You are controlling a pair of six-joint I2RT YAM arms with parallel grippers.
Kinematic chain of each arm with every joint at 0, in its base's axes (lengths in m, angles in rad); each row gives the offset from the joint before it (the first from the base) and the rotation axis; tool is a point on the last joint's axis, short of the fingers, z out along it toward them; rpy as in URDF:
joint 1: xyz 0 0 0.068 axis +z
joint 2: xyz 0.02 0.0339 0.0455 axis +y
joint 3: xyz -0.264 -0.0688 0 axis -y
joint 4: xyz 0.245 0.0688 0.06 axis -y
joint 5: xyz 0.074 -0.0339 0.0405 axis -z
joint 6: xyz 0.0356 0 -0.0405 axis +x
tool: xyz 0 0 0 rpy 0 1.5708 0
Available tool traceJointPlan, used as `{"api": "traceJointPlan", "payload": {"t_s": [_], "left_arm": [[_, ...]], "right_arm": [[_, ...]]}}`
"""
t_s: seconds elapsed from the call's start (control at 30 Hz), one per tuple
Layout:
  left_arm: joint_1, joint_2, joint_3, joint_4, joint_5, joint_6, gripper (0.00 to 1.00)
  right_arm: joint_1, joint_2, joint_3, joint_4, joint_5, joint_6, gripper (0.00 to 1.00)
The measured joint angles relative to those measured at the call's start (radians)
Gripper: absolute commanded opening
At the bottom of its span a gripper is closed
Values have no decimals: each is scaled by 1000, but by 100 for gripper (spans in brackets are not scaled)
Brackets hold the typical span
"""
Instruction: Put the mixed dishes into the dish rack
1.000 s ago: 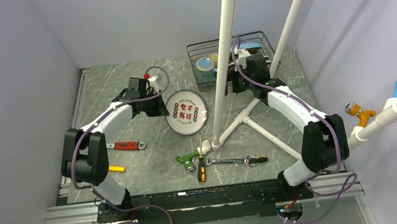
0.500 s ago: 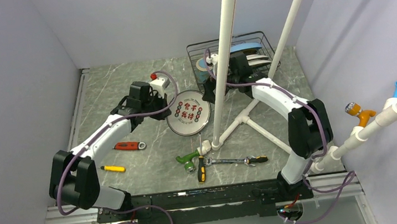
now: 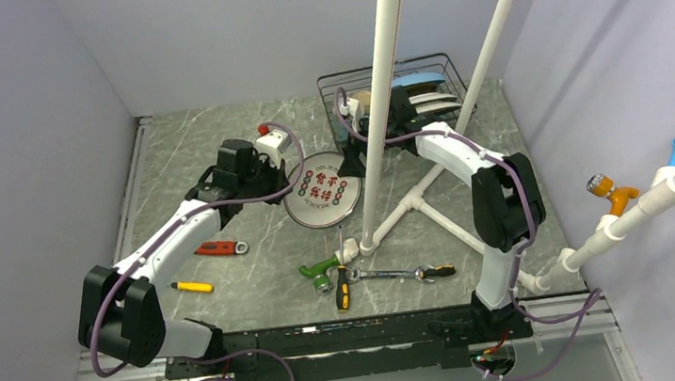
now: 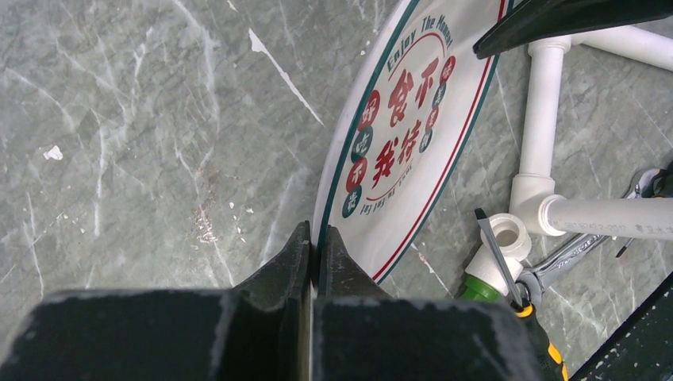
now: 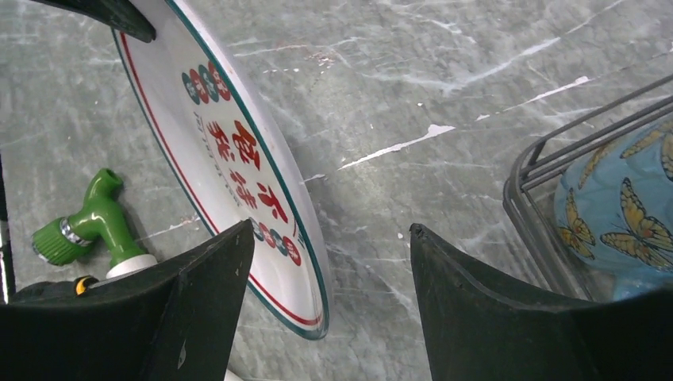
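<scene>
Grey marbled table under all. Black wire dish rack at back, just right of centre, w/ light-blue plate upright in slots and teal butterfly mug inside. White plate w/ green rim (red characters in centre) just left of rack, by white pipe. Left gripper pinched tight on its rim. Right gripper jaws apart by plate's rack-side edge, holding nothing.

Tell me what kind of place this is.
Likely a robot test cell, not a kitchen: bare grey walls box in a marble-look table, which carries a white pipe frame, scattered hand tools and a dish rack.
</scene>
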State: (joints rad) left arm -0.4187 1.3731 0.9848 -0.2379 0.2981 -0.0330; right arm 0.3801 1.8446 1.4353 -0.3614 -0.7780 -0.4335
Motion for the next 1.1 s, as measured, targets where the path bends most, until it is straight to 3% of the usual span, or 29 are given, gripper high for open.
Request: {"api": "traceJointPlan", "payload": {"t_s": [0.1,0.43,0.6,0.67,0.73,0.8,0.97,1.1], "left_arm": [[-10,-4,0,5,4,22,0],[-61,-10,-2,5,9,78,0],[-66,-10,-2,0,-1,95,0],[-66,-10,-2,-1,-12,98,0],[-65,-11,-2,-5,-32,100,1],[-60,-15,-2,-15,-39,98,8],[-68,-39,-2,-24,-94,88,44],[-68,-99,-2,-26,-133,64,54]], "right_arm": [[0,5,4,-13,-39,-23,70],[0,23,8,-68,-147,-90,47],[4,41,16,-111,-167,-121,18],[7,41,16,-111,-166,-119,0],[9,41,13,-109,-177,-139,0],[13,40,2,-97,-184,-162,0],[18,20,-30,-50,-165,-138,0],[5,-12,-32,-50,-45,-139,0]]}}
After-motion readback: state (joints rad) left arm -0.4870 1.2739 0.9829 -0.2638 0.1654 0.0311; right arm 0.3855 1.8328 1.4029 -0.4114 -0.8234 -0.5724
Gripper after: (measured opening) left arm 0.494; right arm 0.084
